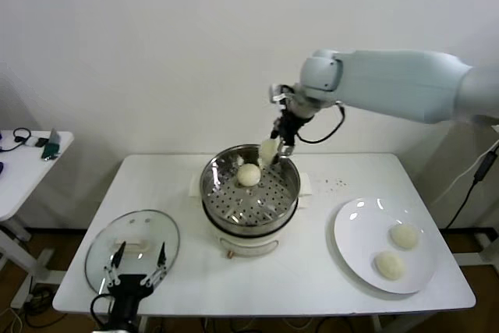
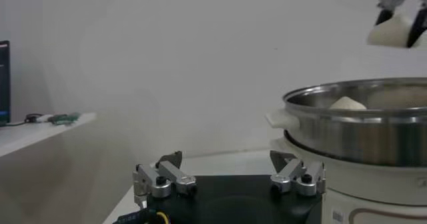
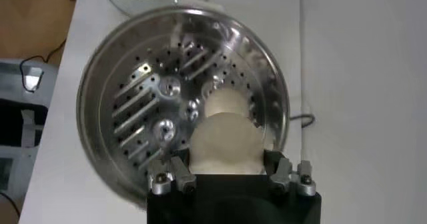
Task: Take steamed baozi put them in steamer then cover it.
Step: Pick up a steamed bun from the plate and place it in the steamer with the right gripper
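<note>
My right gripper [image 1: 274,149] hangs above the far right rim of the steamer [image 1: 209,193], shut on a cream-white baozi [image 1: 268,150]. In the right wrist view this baozi [image 3: 225,145] fills the gap between the fingers, over the perforated floor [image 3: 133,92]. Another baozi [image 1: 249,175] lies inside the basket at the back. Two more baozi [image 1: 405,235] [image 1: 389,264] rest on the white plate [image 1: 359,232] at the right. The glass cover [image 1: 132,243] lies flat at the table's front left. My left gripper [image 1: 139,261] stands open at that cover's near edge, holding nothing.
The steamer sits on a white pot base [image 1: 245,246] in the table's middle. A small side table [image 1: 31,161] with cables stands off to the left. A black cable [image 1: 468,185] hangs at the far right.
</note>
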You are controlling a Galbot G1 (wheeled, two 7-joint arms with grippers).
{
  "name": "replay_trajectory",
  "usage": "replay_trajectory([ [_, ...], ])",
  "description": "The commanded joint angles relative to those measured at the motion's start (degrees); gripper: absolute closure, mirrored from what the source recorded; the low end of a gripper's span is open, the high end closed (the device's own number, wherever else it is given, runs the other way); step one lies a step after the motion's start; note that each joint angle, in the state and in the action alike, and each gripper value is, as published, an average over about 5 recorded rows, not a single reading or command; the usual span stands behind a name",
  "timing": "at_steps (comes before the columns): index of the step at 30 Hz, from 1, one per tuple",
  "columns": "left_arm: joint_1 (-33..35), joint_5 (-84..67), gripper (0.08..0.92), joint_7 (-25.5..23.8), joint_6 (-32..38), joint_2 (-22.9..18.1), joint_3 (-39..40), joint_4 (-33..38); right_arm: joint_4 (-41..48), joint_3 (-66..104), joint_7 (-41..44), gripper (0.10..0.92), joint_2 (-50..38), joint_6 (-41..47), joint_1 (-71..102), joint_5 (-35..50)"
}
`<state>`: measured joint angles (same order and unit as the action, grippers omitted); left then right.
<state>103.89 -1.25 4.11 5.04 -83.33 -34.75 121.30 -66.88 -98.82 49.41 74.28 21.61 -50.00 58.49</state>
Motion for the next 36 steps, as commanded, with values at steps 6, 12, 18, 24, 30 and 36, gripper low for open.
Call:
replay_trajectory([
  [6, 0.1, -0.8, 0.177, 0.0, -0.1, 0.4, -0.3, 0.1, 4.4, -0.2, -1.9, 0.313, 12.2, 1.4, 6.9, 1.7],
  [12, 0.1, -2.0, 0.177, -0.1, -0.5, 0.6, -0.6, 0.5, 8.1, -0.6, -1.4, 0.313, 14.6, 0.9, 10.3, -0.2],
  [18, -0.3, -2.1, 0.177, -0.1, -0.5, 0.7, -0.7, 0.0, 8.7, -1.1, -1.0, 0.313, 15.2, 0.8, 11.9, -1.3],
  [24, -0.8, -2.2, 0.177, -0.1, -0.6, 0.9, -0.8, -0.4, 9.2, -0.9, -0.9, 0.313, 15.4, 0.7, 12.6, -1.7],
  [30, -1.1, -2.1, 0.177, -0.1, -0.8, 1.0, -0.7, -0.5, 8.1, -0.9, -1.8, 0.259, 14.4, 0.7, 12.5, -2.1],
  [36, -1.5, -2.0, 0.177, -0.2, -1.0, 1.3, -0.7, -0.6, 6.0, 0.4, -2.1, 0.204, 12.7, 1.1, 11.4, -2.2],
])
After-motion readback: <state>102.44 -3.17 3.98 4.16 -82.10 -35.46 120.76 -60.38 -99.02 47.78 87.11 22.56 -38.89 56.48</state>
